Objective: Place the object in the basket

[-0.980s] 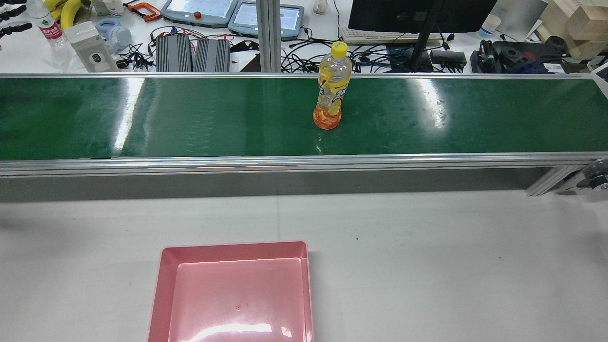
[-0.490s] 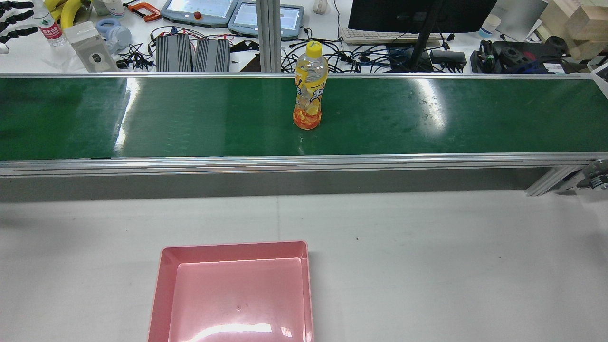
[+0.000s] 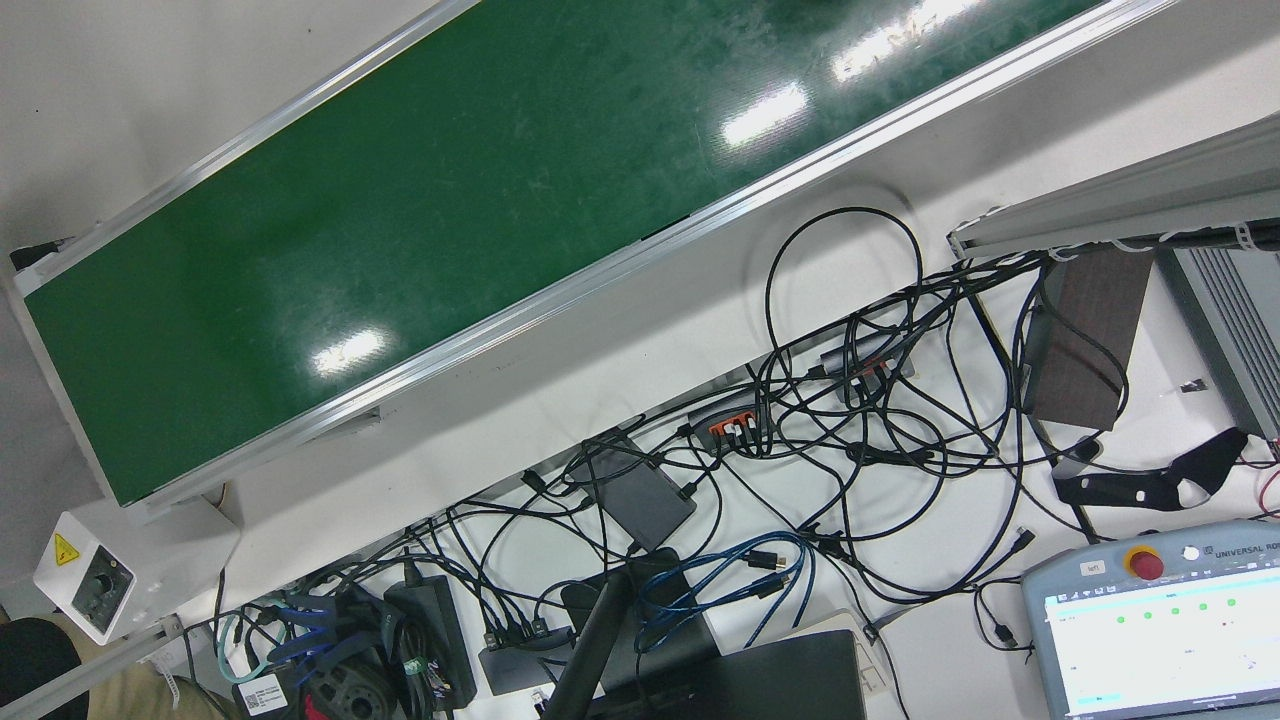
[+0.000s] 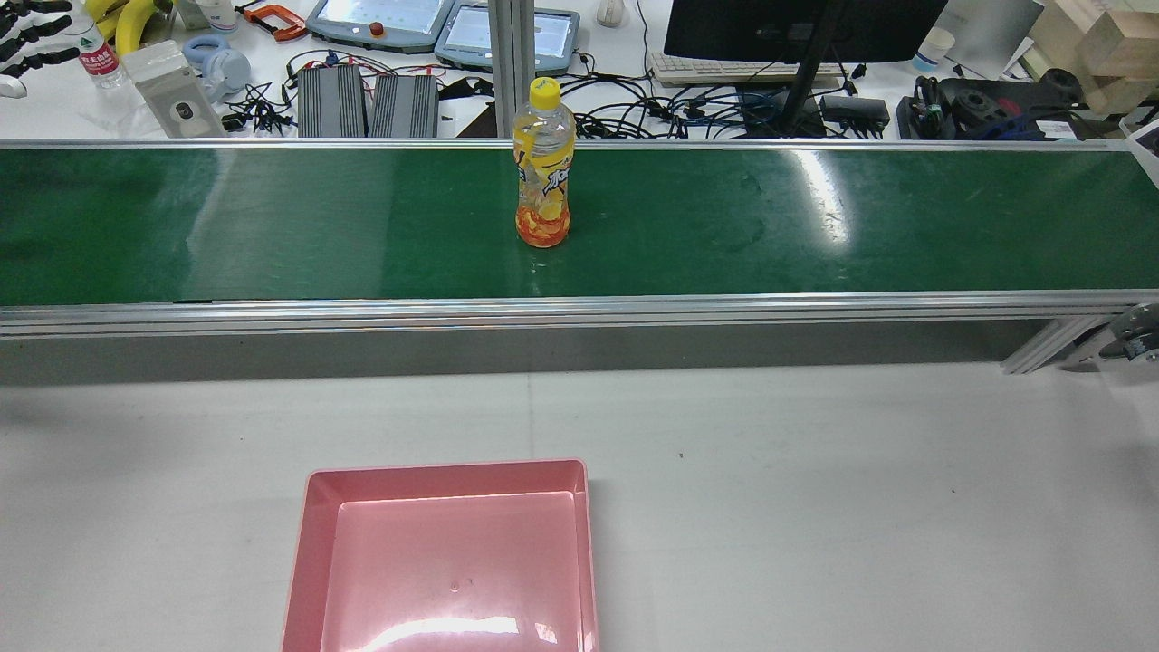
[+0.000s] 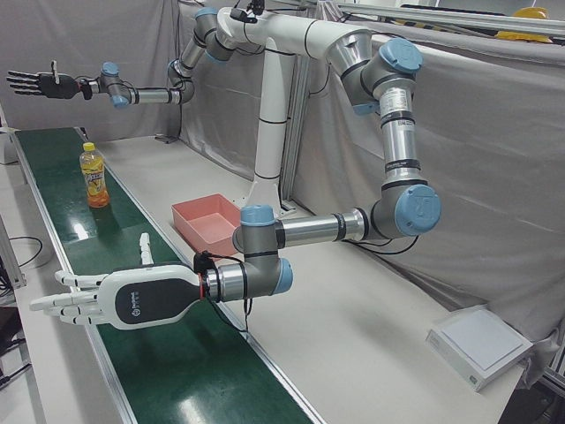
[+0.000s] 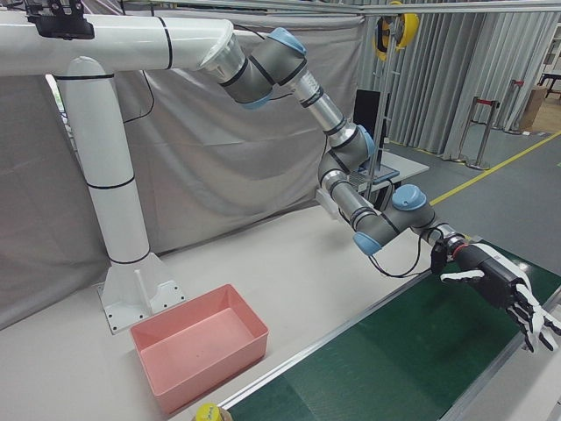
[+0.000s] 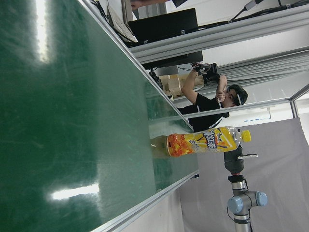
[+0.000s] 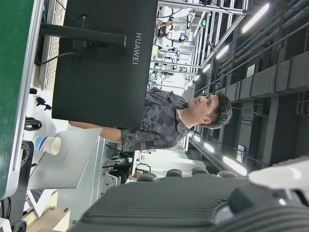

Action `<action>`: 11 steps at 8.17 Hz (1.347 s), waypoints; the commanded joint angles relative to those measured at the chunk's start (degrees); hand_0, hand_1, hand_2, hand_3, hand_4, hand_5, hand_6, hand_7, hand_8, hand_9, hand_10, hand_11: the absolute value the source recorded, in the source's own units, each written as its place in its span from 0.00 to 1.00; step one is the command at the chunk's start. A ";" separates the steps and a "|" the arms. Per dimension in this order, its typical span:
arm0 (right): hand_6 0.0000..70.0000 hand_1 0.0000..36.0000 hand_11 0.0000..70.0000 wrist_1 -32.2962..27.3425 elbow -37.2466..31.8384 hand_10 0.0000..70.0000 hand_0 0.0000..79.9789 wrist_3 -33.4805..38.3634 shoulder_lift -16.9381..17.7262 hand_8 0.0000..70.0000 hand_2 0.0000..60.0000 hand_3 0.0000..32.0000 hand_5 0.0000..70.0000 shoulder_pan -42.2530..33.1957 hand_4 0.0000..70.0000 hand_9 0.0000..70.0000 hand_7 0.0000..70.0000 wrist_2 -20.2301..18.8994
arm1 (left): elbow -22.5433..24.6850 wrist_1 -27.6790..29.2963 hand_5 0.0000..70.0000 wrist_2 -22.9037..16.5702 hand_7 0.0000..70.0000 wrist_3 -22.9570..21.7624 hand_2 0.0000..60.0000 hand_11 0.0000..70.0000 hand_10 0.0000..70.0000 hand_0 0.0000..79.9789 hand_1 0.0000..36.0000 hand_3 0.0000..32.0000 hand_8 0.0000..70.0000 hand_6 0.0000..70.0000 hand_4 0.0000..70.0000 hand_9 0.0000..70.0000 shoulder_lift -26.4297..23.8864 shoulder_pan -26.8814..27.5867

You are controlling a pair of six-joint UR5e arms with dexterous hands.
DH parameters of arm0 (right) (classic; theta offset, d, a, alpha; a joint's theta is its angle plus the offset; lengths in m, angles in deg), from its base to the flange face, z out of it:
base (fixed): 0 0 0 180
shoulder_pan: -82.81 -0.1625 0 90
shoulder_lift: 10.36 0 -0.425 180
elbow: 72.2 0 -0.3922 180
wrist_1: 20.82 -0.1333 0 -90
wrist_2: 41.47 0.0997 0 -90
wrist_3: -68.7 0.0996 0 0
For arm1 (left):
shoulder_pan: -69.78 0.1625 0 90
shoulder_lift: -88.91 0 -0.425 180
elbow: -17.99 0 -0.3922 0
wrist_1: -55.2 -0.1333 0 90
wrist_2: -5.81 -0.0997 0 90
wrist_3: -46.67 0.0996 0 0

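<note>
The bottle (image 4: 543, 167) is seen standing upright on the green conveyor belt (image 4: 815, 226), yellow cap uppermost, untouched by anything. It is well apart from both robot hands, along the belt from each and lower than the right robot hand (image 5: 40, 84). That hand is held out above the belt's far end in the left-front view, its dark fingers spread and nothing within them. The left robot hand (image 5: 124, 299) is held low over the other end of the belt, fingers likewise splayed and empty. The pink basket (image 4: 448, 467) rests on the desk (image 4: 815, 498), across the belt's near rail from the bottle, and nothing is seen in it. The grasp has not yet been begun.

The bottle is judged to be thin-walled plastic. Its upper part looks clear, so little or no liquid may be left and it is probably light. A hard squeeze would probably dent it. The printed wrap looks smooth and may be slippery. Being tall on a narrow base, it could be toppled by a push near the cap.

It would best be taken around the middle of the body, at the labelled waist, with fingers wrapped from one side and opposed from the other. The neck and cap are better avoided. It should be lifted clear of the rail before being carried to the basket.
</note>
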 commanded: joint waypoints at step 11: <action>0.00 0.00 0.00 0.00 0.00 0.00 0.00 0.00 -0.01 0.00 0.00 0.00 0.00 -0.02 0.00 0.00 0.00 0.00 | -0.50 2.49 0.29 0.06 0.01 1.78 0.00 0.22 0.14 0.60 0.08 0.00 0.11 0.00 0.24 0.18 -8.74 11.36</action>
